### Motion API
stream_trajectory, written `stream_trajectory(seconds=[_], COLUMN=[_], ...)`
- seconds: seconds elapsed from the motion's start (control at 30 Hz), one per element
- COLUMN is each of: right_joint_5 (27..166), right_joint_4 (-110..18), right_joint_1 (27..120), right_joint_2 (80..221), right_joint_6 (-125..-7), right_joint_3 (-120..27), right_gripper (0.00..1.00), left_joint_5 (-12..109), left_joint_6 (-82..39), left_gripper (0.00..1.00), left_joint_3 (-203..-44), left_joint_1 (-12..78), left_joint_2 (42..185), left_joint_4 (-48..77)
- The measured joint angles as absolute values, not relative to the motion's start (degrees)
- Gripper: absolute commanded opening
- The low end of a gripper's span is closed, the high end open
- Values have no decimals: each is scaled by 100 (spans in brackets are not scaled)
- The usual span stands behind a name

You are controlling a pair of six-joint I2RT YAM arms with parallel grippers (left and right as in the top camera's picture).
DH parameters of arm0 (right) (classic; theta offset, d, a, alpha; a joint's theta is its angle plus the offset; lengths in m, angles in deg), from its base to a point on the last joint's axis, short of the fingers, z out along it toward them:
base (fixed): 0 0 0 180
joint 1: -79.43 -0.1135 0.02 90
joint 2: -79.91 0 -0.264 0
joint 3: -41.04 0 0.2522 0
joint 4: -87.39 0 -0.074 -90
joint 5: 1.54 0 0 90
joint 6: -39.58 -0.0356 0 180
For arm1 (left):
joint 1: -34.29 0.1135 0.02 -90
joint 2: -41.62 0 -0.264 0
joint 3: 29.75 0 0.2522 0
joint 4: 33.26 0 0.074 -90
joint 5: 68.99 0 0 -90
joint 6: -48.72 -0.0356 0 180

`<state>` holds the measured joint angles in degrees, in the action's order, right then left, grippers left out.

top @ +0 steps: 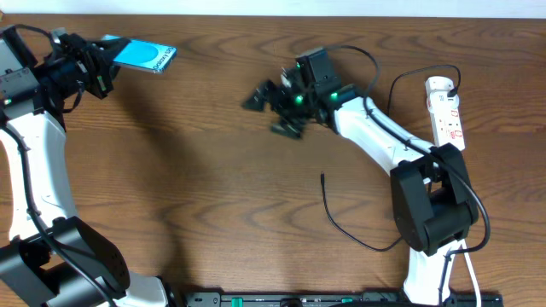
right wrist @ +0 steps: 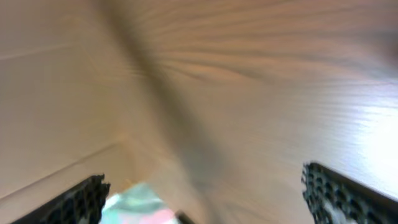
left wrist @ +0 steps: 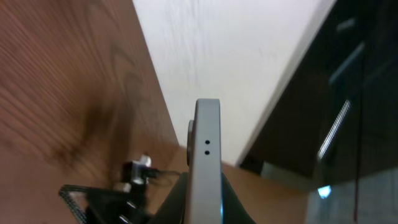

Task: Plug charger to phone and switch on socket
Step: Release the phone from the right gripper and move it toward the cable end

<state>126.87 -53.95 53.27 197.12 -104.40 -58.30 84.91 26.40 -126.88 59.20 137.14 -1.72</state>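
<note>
Left claw pinches the phone at the counter's far-left corner, while the spread right claw, mid-counter, sits nearer the charger tip toward the near edge.

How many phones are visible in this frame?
1. The phone is top left in the overhead view, held by the left gripper; the left wrist view shows it edge-on. No other shows.
</note>
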Motion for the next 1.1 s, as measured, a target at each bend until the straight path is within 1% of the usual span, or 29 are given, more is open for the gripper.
stream_trajectory(seconds=[0.03,0.07,0.2,0.4,0.57,0.7,0.97,1.1], right_joint_5=[12578,12134,10809,9179,8534,8250,8114,8217], right_joint_4=[-5139,-4385,-2798,-1447,-875,-595,-649,-934], right_joint_1=[5349,5406,5478,5441,5397,5391,5391,5391], right_joint_2=[19707,19690,19611,19231,19080,19089,19089,19089], right_joint_6=[-10348,-10020,-9246,-8431,-8007,-7874,-7806,-7795], right_joint_3=[-5847,-5935,-6442,-7331,-7504,-7491,-6958,-6350], right_gripper=[99,99,99,99,99,99,99,99], left_joint_5=[8620,8751,9164,9431,9468,9465,9465,9682], left_joint_6=[2621,2590,2273,1327,358,-111,-595,-708], left_gripper=[7,7,7,7,7,7,7,7], left_joint_3=[-12688,-12688,-12688,-12688,-12688,-12688,-12688,-12675], left_joint_1=[5920,5920,5911,5653,5085,4584,3964,3857], left_joint_2=[13714,13714,13714,13714,13830,14149,15035,15404], left_joint_4=[-169,-167,-115,604,1083,1114,1087,681])
